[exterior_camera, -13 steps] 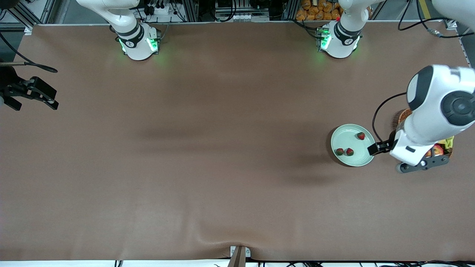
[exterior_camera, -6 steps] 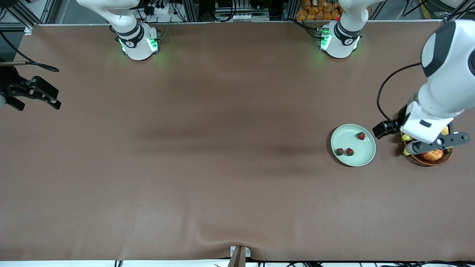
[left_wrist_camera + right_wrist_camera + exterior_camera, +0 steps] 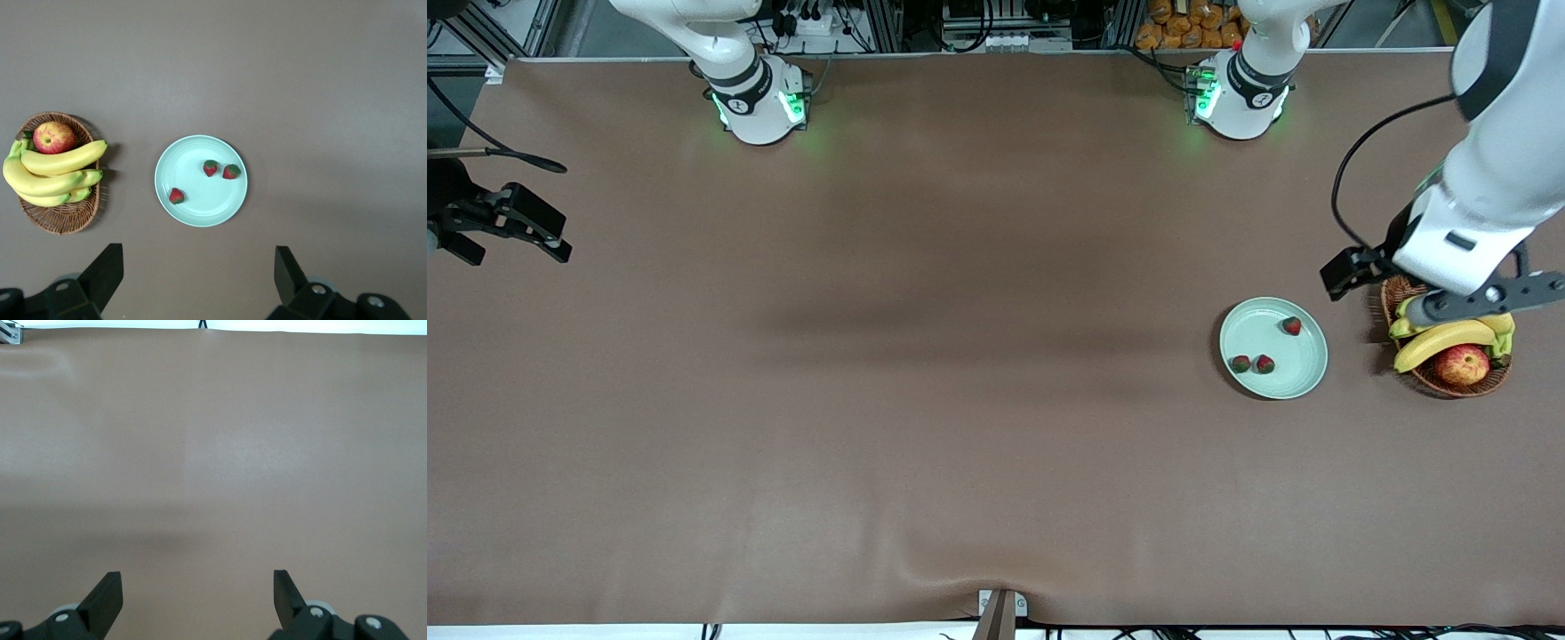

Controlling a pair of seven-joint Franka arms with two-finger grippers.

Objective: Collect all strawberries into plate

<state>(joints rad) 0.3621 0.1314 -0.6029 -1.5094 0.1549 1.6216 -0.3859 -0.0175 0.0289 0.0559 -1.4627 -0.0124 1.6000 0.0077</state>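
Observation:
Three strawberries (image 3: 1292, 325) (image 3: 1240, 363) (image 3: 1264, 363) lie on the pale mint-green plate (image 3: 1258, 338) near the left arm's end of the table. In the left wrist view the plate (image 3: 200, 200) holds the same berries (image 3: 177, 195) (image 3: 211, 167) (image 3: 231, 171). My left gripper (image 3: 1458, 307) (image 3: 198, 273) is open and empty, raised high over the basket's rim, beside the plate. My right gripper (image 3: 511, 253) (image 3: 197, 593) is open and empty, waiting over bare table at the right arm's end.
A brown wicker basket (image 3: 1463, 384) (image 3: 60, 217) stands beside the plate, holding bananas (image 3: 1440, 338) and a red-yellow apple (image 3: 1461, 363). A brown cloth (image 3: 960, 400) covers the table. A small bracket (image 3: 1000, 609) sits at the table's near edge.
My left arm has risen and drawn back toward the robots' bases, uncovering the basket's bananas and apple. The strawberries, the plate and the right gripper have not moved.

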